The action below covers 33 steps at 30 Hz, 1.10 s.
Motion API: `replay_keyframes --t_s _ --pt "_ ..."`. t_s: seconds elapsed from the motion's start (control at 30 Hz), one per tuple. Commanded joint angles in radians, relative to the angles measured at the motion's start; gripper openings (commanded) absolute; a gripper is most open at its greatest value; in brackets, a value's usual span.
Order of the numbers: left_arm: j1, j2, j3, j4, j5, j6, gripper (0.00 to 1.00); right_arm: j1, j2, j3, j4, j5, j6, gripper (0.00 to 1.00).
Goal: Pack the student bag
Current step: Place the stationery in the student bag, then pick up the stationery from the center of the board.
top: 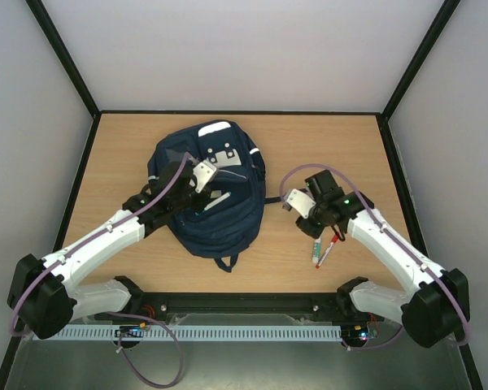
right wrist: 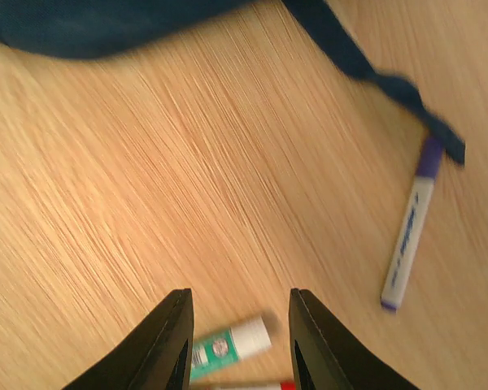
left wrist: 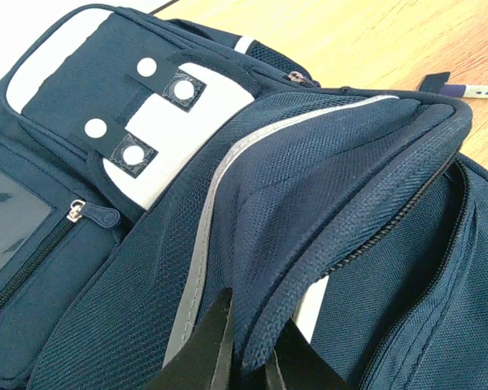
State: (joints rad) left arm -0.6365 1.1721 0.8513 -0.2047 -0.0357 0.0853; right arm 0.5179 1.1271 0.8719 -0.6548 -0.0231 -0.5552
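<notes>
The student bag (top: pixel 215 203) lies flat at the left-centre of the table (top: pixel 350 146), front panel up and top loop toward the arm bases. The left gripper (left wrist: pixel 256 321) is pinched tight on the fabric lip beside the zip opening (left wrist: pixel 390 219) and holds it raised so that the compartment gapes. We judge that this hold serves to present a mouth for loading.

A loose strap (right wrist: pixel 366 65) trails off the bag onto the wood, and a purple-capped marker (right wrist: pixel 408 236) lies just beside its end.

Further right, the right gripper (right wrist: pixel 240 321) hangs low over the table, its jaws partly apart with nothing between them. A green-and-white marker (right wrist: pixel 228 345) lies directly below the gap. A red marker (top: pixel 332 242) lies just beside it; we cannot tell whether the two touch.

We judge the step in hand to be picking up a marker. Because the two markers lie so close together, a closing grip may catch both.
</notes>
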Motion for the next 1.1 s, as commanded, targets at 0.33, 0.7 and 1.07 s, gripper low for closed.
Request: replay_keyframes --t_s 0.33,0.7,1.07 --pt "-0.038 -0.021 0.023 0.048 0.022 -0.009 0.07 -0.373 0.166 -0.016 -0.267 0.007 0.034 0.4" --pt "-0.048 -0.02 0.023 0.045 0.021 -0.01 0.07 -0.441 0.331 -0.024 -0.218 0.015 0.115 0.49" --pt "-0.052 -0.017 0.025 0.042 0.02 -0.01 0.08 -0.442 0.444 -0.058 -0.21 0.002 0.146 0.51"
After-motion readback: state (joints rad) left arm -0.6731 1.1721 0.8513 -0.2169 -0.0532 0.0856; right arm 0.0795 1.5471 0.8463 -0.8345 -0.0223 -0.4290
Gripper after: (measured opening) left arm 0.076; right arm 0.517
